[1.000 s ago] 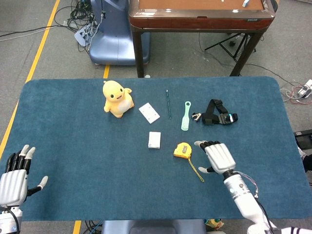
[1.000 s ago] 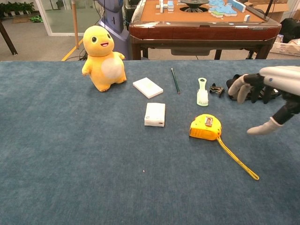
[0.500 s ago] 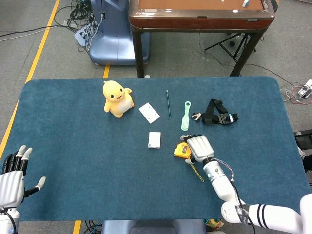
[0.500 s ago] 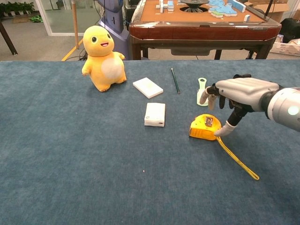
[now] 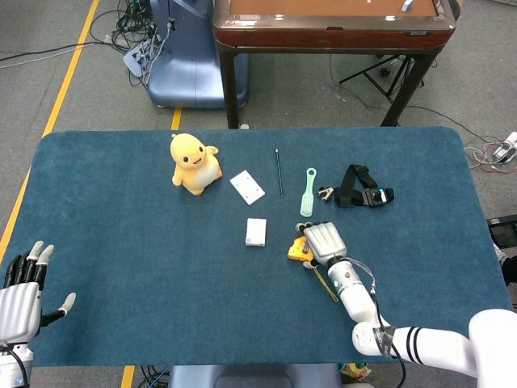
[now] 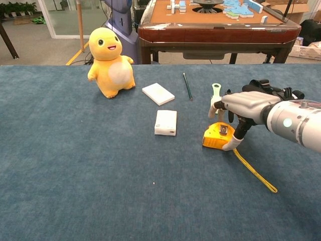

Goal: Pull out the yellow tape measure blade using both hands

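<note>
Left hand (image 5: 23, 295) appears in head view only.

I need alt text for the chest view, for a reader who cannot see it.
The robot's right hand reaches over a yellow tape measure on a blue table, thumb touching its case, with its yellow wrist strap lying on the table. Behind lie a yellow plush toy, two white boxes and a pencil.
</note>
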You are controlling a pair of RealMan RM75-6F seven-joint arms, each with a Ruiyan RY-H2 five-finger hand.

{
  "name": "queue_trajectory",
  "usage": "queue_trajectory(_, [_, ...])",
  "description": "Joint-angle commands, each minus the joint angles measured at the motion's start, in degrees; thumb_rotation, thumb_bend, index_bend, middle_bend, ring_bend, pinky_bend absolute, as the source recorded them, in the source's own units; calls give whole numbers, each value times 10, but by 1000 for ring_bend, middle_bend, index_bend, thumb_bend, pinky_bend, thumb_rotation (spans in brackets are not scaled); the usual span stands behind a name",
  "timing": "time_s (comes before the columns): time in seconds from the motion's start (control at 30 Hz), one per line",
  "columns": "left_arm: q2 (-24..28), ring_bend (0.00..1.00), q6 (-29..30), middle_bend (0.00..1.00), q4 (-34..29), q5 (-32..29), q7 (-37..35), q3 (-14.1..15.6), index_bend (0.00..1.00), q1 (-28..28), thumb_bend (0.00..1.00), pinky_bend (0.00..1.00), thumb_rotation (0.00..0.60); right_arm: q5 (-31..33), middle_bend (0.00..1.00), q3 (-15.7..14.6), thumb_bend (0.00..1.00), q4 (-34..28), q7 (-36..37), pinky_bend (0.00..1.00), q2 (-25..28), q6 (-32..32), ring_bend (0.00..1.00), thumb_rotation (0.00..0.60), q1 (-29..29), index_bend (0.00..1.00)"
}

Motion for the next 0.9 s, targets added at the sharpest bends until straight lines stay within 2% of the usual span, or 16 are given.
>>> queue_trajectory(0.03, [0,0,0,0,0,0,1,-1,52,0,232,0,600,7,317,0,143,9,3,353,-7,-6,330,600,10,250])
queue_trajectory(0.13, [0,0,0,0,-1,0,2,-1,52,1,232,0,600,13,317,-3,170,12,1,353,-9,-10,329,600,16,250])
queue_trajectory(0.33, [2,0,2,0,-2,0,2,-1,52,3,233,0,600,32,356,-15,290,16,-4,353,-8,-15,330,600,24,252])
queue_trajectory(0.5, [2,0,0,0,-2,0,1,-4,52,2,232,0,600,38,418,-17,409,8,-2,353,-5,-11,332,600,29,331])
queue_trajectory(0.63, [5,0,-12,0,-6,-5,-5,-9,52,-6,232,0,600,24,504,-10,588,-16,22,360,6,-7,384,600,28,448])
queue_trajectory(0.7, [9,0,-24,0,-14,-9,-13,-16,52,-14,232,0,600,13,535,-4,637,-39,35,367,19,-1,410,600,27,485])
queue_trajectory(0.9, [18,0,-81,0,-47,-30,-68,-46,52,-56,232,0,600,-9,590,14,653,-117,43,383,55,14,462,600,38,541])
